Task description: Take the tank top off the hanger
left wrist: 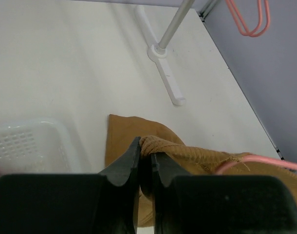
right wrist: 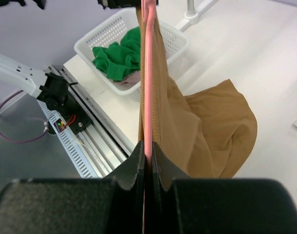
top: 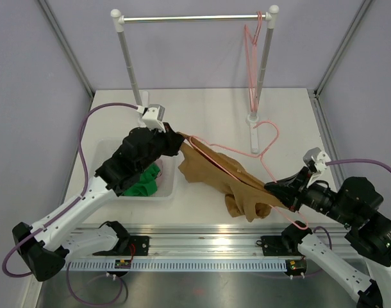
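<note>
A tan tank top (top: 234, 183) hangs on a pink hanger (top: 263, 151) held above the middle of the table. My left gripper (top: 176, 142) is shut on the top's strap at its left end; the wrist view shows the ribbed strap (left wrist: 160, 146) pinched between the fingers. My right gripper (top: 282, 192) is shut on the pink hanger's bar (right wrist: 149, 87) at the top's right end, with tan cloth (right wrist: 207, 122) draped beside it. The hanger's hook lies near the rack's foot.
A white basket (top: 166, 187) with green clothes (top: 144, 183) sits under my left arm. A clothes rack (top: 195, 19) stands at the back with another pink hanger (top: 252, 58) on its right end. Its right foot (top: 254, 131) rests by the hook.
</note>
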